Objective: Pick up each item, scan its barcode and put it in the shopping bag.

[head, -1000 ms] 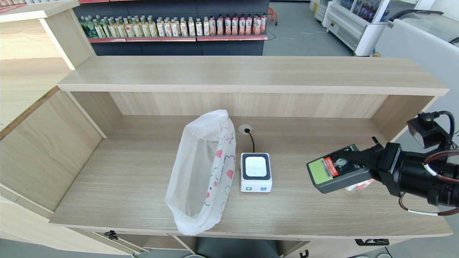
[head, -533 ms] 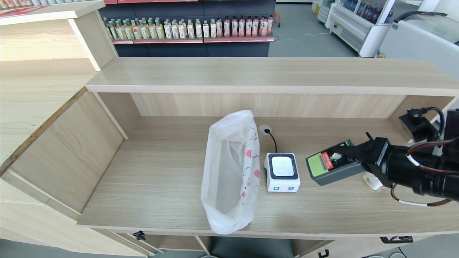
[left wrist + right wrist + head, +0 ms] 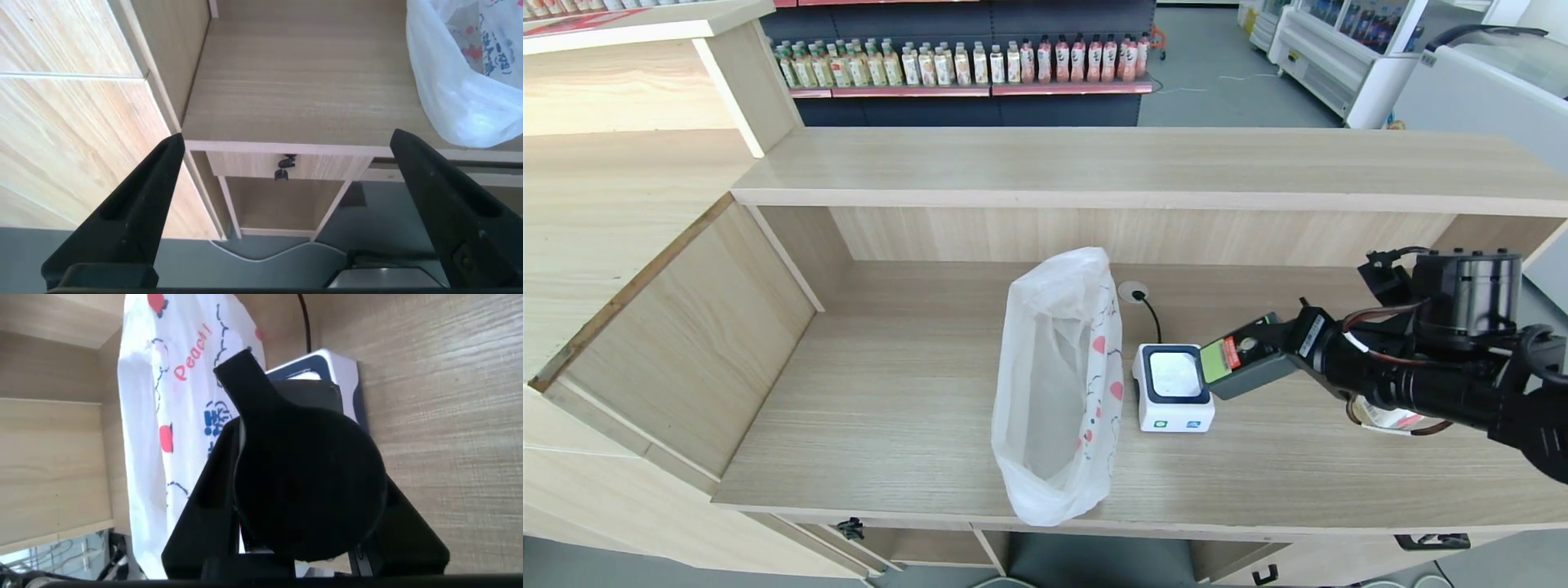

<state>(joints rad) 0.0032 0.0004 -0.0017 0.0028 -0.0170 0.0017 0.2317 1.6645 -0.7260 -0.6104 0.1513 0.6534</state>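
One dark grey rectangular box with a green-and-red label point(image 3: 1232, 363), clamped in the right gripper point(image 3: 1278, 347) and hanging above the pale wooden counter point(image 3: 890, 425), labelled end just over the right edge of the white cube-shaped barcode scanner with the dark-framed window point(image 3: 1174, 392). Looks like the scanning step, not yet finished.

To do it well: bring the box fully over the window, turn the barcode face down toward the glass (that face not identifiable from here), and keep it level, close above but not touching. Hold steady for a moment before going on. Avoid dragging the box across the housing or snagging the black cable point(image 3: 1150, 314) behind it.

Then carry leftward to the translucent white plastic shopping bag with red prints point(image 3: 1058, 384), standing open just beside the scanner's left side. Let go only once well inside the mouth: thin film, likely to sag at a nudge.

Left gripper point(image 3: 288, 147) spread wide and empty, down by the counter's front edge. Another small packet point(image 3: 1390, 418) lying on the counter, half hidden behind the right arm, seemingly next in line.
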